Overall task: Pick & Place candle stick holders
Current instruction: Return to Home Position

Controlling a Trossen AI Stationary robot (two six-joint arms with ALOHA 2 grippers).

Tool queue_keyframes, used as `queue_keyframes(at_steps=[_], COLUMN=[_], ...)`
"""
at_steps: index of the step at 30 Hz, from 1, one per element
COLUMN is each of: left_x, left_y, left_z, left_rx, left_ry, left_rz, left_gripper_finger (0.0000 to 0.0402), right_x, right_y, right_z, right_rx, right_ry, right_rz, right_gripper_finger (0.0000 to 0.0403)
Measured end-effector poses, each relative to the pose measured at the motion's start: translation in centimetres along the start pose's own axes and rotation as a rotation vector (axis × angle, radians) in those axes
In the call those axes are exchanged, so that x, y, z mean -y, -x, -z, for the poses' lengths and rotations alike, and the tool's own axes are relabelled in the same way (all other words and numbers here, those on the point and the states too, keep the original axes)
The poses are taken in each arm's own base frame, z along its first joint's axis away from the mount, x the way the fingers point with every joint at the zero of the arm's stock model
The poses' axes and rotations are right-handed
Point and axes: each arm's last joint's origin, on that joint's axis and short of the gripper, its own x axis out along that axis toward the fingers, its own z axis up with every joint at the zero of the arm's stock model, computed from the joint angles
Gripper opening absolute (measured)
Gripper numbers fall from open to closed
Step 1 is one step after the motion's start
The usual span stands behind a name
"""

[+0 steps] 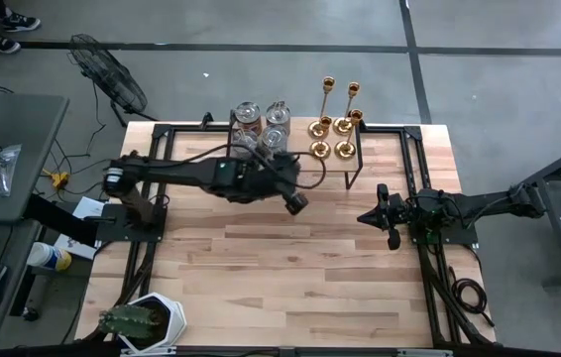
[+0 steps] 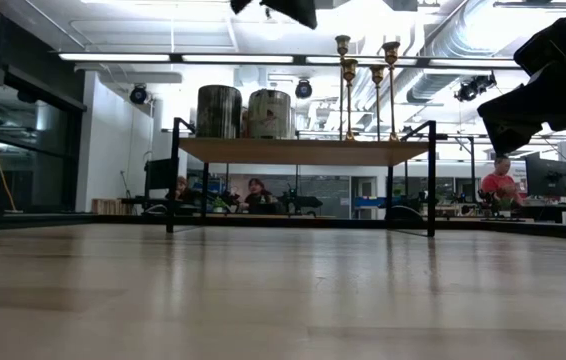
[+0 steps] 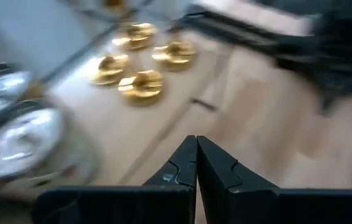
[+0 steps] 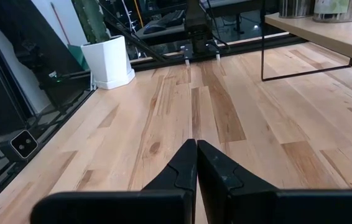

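The shiny gold candlesticks (image 1: 343,126) on the far-edge wooden shelf (image 2: 293,152) could be toppled if the closed, empty left end effector (image 1: 297,202) is swung low.

**Gold, silver and pale wood**

The four candlesticks (image 1: 335,124) shine bright gold; the squat holders (image 1: 261,124) beside them gleam silver-grey. The shelf (image 2: 303,151) has a light wood top on a thin black frame. The table (image 1: 290,268) is pale blond planks streaked with darker grain. The left arm (image 1: 186,174) and right arm (image 1: 479,203) are matte black. A green cactus (image 1: 122,319), a white pot (image 1: 168,315). Beyond, a person (image 2: 501,180) wears a red top.
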Motion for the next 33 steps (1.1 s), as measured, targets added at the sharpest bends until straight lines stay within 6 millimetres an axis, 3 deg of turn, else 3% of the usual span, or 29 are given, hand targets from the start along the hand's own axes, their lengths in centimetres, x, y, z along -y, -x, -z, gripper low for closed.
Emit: queue_keyframes(at_steps=[7, 10, 19, 24, 28, 33], left_x=[-0.4, -1.5, -8.1, -11.7, -13.3, -14.8], left_y=[0.0, 0.6, 0.9, 1.0, 1.5, 2.3], left_z=[3.7, 5.4, 11.0, 13.5, 15.8, 19.7], left_rx=[0.160, 0.246, 0.303, 0.300, 0.296, 0.337], left_ry=[-0.153, -0.152, 0.077, 0.111, 0.192, 0.153], left_rz=[0.494, 0.571, 0.396, 0.316, 0.352, 0.453], left_gripper_finger=[0.0000, 0.0000, 0.0000, 0.0000, 0.0000, 0.0000], right_x=[0.0, 0.0, 0.0, 0.0, 0.0, 0.0], right_y=[0.0, 0.0, 0.0, 0.0, 0.0, 0.0], right_z=[0.0, 0.0, 0.0, 0.0, 0.0, 0.0], right_rx=[0.001, -0.001, -0.004, -0.005, -0.006, -0.005], right_ry=[0.000, 0.000, 0.000, 0.000, 0.000, 0.000], right_rz=[0.000, 0.003, 0.002, 0.000, 0.000, 0.000], right_gripper_finger=[0.0004, 0.0004, 0.0004, 0.0004, 0.0004, 0.0004])
